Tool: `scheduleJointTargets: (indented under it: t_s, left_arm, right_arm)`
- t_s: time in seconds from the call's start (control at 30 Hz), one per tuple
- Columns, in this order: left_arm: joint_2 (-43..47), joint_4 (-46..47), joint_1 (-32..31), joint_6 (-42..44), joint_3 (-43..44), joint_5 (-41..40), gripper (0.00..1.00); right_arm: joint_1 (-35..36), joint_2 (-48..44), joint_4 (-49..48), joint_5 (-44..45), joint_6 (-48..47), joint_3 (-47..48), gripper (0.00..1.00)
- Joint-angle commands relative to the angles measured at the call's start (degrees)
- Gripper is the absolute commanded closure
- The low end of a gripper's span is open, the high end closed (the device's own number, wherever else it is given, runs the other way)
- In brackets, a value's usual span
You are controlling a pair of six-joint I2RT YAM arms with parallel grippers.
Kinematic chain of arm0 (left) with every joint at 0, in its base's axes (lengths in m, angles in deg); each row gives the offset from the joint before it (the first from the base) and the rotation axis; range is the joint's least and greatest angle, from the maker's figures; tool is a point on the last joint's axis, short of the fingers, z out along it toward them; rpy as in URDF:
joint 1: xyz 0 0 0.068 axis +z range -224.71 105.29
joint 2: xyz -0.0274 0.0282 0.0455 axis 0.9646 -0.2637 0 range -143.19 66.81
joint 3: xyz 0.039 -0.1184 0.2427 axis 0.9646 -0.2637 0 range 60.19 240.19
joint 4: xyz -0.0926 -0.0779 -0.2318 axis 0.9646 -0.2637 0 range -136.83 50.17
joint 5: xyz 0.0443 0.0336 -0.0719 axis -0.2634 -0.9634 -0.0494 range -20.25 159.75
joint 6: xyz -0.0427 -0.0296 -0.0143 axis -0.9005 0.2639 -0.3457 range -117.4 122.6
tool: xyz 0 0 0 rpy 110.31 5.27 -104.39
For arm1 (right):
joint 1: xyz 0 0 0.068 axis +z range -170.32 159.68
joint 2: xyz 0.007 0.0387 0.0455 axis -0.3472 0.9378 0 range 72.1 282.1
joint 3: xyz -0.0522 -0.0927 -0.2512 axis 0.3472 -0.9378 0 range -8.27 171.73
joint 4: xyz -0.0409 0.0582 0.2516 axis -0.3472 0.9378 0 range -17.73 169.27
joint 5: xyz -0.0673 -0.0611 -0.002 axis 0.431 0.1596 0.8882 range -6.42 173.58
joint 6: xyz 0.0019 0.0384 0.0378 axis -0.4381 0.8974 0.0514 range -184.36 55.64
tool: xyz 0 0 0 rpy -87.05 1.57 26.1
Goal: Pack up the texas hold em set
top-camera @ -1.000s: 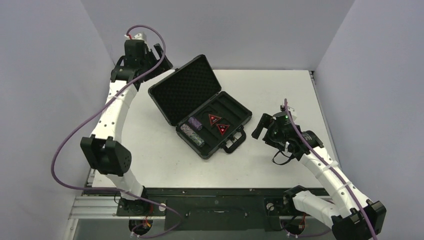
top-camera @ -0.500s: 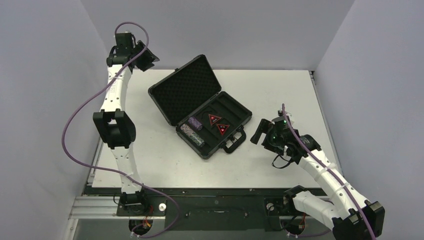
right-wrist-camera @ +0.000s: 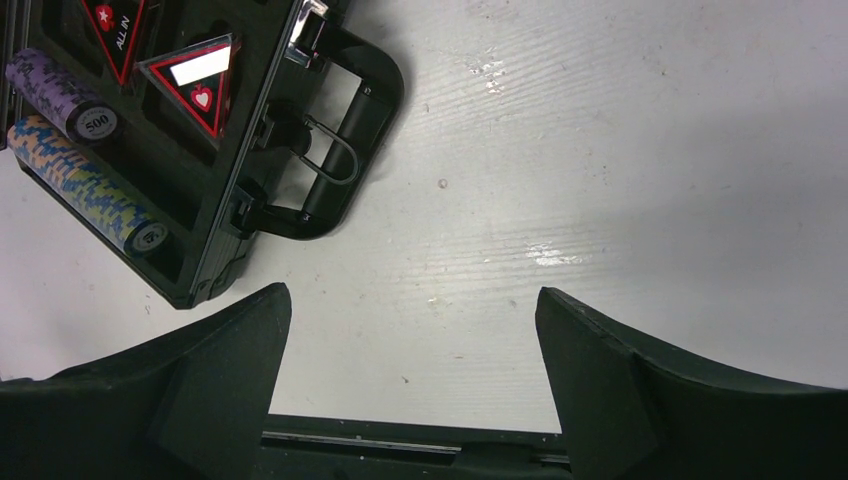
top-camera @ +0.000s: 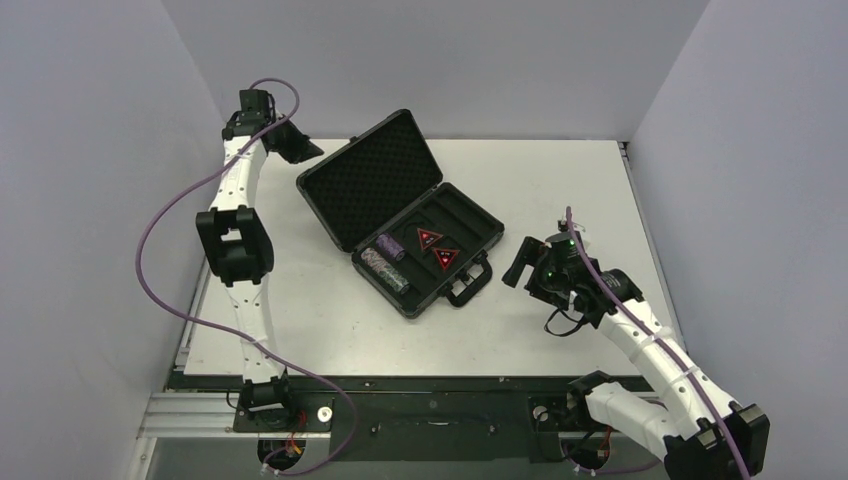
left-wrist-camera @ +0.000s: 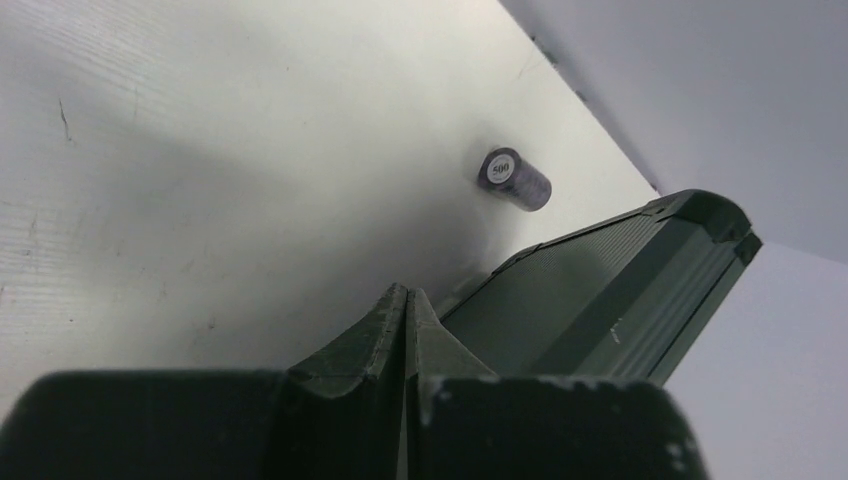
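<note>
Left gripper [left-wrist-camera: 408,300] is seen clenched, empty, behind the open case [top-camera: 372,178]; one chip stack [left-wrist-camera: 513,180] is seen loose on the surface [top-camera: 560,180] there. Right gripper [right-wrist-camera: 412,300] is held spread near the handle [right-wrist-camera: 360,135]. Two stacks [top-camera: 385,268] and two tokens [top-camera: 430,238] are laid inside.

A robot lab cell — a white desk [top-camera: 560,170] boxed in by plain grey walls [top-camera: 480,60], with cabled arms [top-camera: 650,340] bolted to a black base plate [top-camera: 430,410] at its near edge.

Black hard-shell briefcase [top-camera: 372,182] lies open on the table, foam-lined lid tilted back. Its tray holds a short purple chip stack [top-camera: 389,245], a longer mottled chip stack [top-camera: 384,272] and two red-and-black triangular tokens [top-camera: 430,238]. A third purple chip stack [left-wrist-camera: 514,180] lies on its side outside, near the lid's outer face.
</note>
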Motion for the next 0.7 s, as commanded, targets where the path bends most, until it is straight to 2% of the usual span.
scheduleJointTargets:
  t_s: [0.0, 0.3, 0.67]
  left_arm:
    - [-1.26, -1.69, 0.60, 2.37, 2.20, 5.39, 1.00]
    - [-1.70, -2.36, 0.74, 3.81, -0.77, 10.52, 1.00]
    - [0.42, -4.04, 0.70, 1.72, -3.77, 13.28, 1.00]
  right_arm:
    - [-0.41, 0.99, -2.37, 0.91, -1.11, -1.00, 0.13]
    - [-0.69, 1.99, -2.70, 0.04, -1.99, -1.21, 0.13]
    - [-0.82, 3.86, -4.06, -1.78, -2.78, -1.74, 0.13]
